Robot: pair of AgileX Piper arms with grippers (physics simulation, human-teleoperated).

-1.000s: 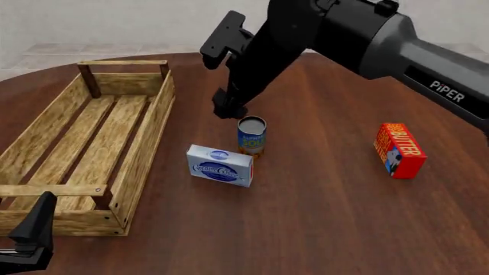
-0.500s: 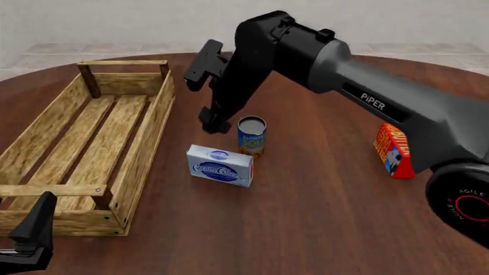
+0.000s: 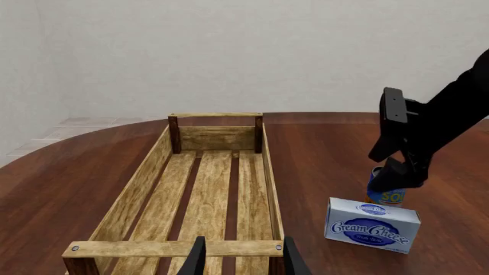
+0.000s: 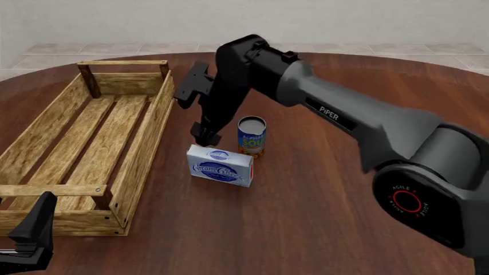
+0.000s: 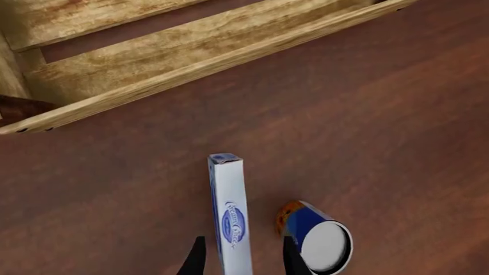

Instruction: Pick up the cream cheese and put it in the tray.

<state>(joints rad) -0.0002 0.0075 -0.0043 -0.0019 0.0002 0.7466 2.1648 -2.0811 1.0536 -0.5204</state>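
Note:
The cream cheese is a white and pale blue box standing on its long edge on the table, just right of the tray. My right gripper is open and hangs right above the box's back left end. In the right wrist view the box runs between the open fingertips, and the gripper is not closed on it. My left gripper is open and empty at the tray's near end; its fingertips show over the near rail. The box and the right gripper also show there.
A blue-and-yellow can stands upright right behind the cream cheese, close beside the right gripper; it also shows in the right wrist view. The right arm crosses the table's right half. The tray wall lies just beyond the box.
The right arm has swung left and down, bringing its open gripper from above the can to just over the cream cheese. The arm now covers the butter box. The left arm is still.

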